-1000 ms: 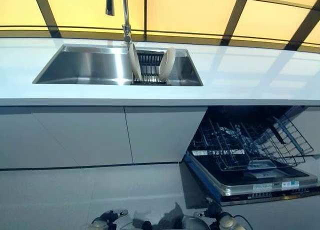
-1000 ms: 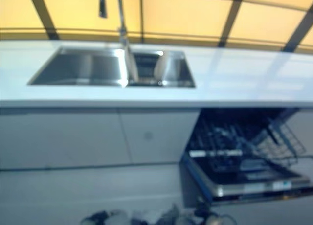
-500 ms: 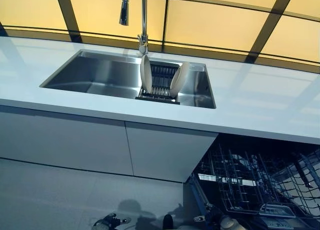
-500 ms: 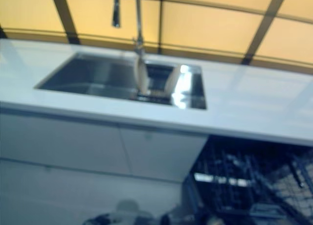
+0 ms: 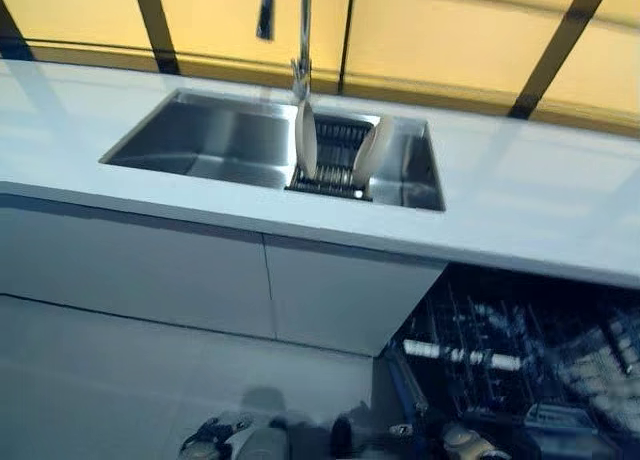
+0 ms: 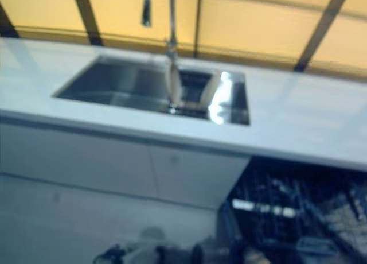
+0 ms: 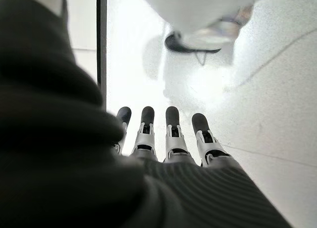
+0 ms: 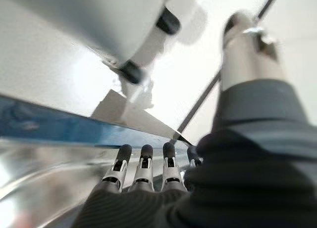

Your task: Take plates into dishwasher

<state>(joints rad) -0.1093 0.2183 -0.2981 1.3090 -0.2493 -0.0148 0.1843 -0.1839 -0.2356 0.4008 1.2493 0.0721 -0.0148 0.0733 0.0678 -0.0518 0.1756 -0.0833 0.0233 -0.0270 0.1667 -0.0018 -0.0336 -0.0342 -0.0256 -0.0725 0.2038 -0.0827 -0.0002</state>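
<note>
Two cream plates [image 5: 306, 140] [image 5: 367, 151] stand upright in the sink rack [image 5: 336, 162] at twelve o'clock; left robot hand [image 7: 168, 136] and right robot hand [image 8: 143, 171] hang empty, fingers straight.

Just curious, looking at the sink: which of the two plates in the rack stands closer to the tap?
The left plate: it stands right below the tap. The right plate leans at the rack's other end, toward the open dishwasher.

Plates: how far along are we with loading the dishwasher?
Nothing is loaded yet. Both plates stand in the rack in the sink. The dishwasher is open, no plates visible in its basket. The left hand and right hand hang low, open and empty. Both plates remain to be moved.
</note>
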